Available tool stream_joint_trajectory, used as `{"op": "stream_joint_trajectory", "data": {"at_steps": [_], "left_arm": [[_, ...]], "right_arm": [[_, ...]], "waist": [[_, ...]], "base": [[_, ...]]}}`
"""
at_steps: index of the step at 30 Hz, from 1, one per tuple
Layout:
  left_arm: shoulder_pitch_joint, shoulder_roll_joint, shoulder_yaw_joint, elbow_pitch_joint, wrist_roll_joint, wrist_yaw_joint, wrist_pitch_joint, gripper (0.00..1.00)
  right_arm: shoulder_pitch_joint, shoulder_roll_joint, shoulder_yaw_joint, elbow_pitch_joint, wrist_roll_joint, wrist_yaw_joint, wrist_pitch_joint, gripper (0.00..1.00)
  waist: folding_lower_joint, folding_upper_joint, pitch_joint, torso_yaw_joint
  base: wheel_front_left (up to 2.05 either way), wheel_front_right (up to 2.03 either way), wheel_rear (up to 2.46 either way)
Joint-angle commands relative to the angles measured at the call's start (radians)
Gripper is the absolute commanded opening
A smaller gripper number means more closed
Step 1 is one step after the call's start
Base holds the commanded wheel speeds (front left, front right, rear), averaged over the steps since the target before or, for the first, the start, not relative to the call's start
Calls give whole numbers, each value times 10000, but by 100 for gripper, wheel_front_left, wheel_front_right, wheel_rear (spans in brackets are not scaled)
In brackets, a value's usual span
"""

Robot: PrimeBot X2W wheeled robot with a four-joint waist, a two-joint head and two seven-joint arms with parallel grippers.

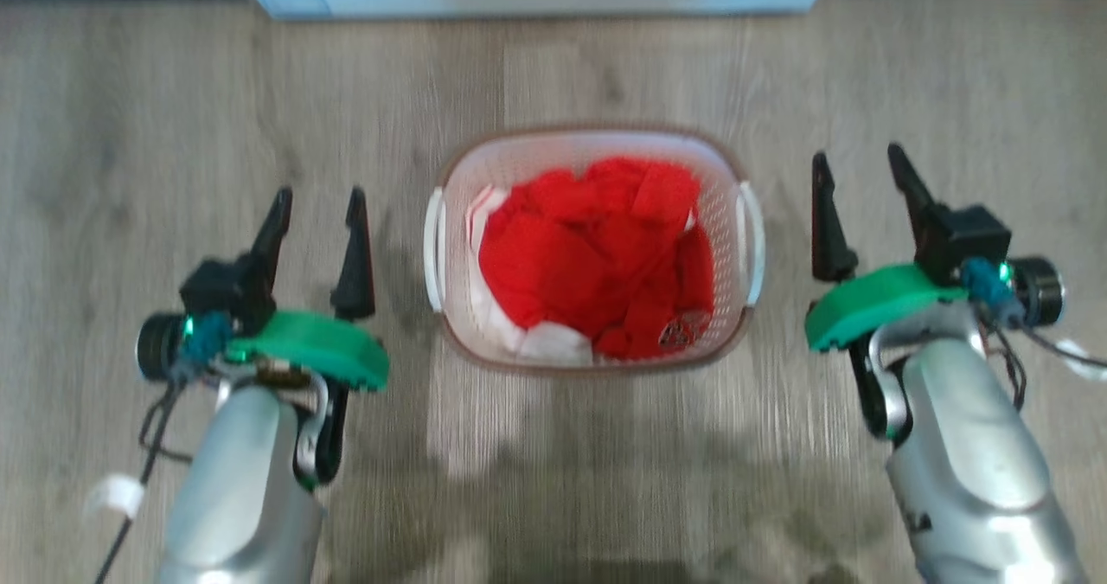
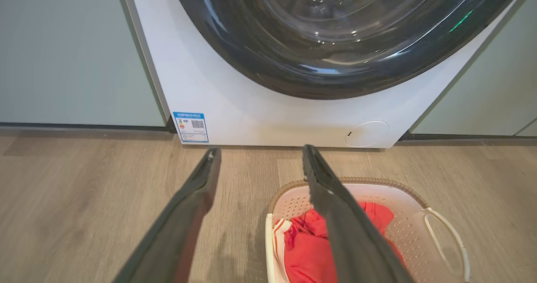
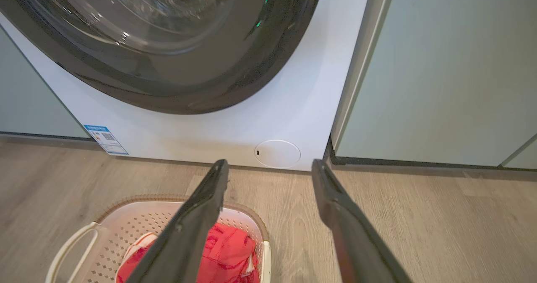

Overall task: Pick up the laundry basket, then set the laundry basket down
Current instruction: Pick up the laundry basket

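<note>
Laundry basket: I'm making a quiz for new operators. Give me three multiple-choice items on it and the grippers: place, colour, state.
1. Where is the laundry basket relative to the left gripper and the right gripper? A beyond the left one; B on the floor between them; C beyond the right one.
2. What colour are most of the clothes in it? A blue; B green; C red.
3. How are the grippers? A both open, holding nothing; B both shut on the basket; C left shut, right open.
B: the head view shows a gripper off each side. C: red cloth fills it. A: both sets of jaws stand apart, clear of the basket.
</note>
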Motion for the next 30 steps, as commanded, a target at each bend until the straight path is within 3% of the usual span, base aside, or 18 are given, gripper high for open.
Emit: {"op": "stream_joint_trajectory", "data": {"at_steps": [1,12,30], "left_arm": [[-534,78,295,-25,-137,-38,-80,100],[-2493,77,-407,1692,-660,-220,-80,100],[-3820,76,-1896,3866,-1462,-708,-80,100]], "right_arm": [[-362,-47,127,-94,-166,-15,-128,100],[-1882,-47,-289,1166,-502,-15,-128,100],[-2345,-47,-499,2477,-625,-15,-128,100]], "waist": [[-2,0,1228,168],[-2,0,3385,480],[-2,0,4463,741]], "base": [[0,0,0],[0,0,0],[0,0,0]]}}
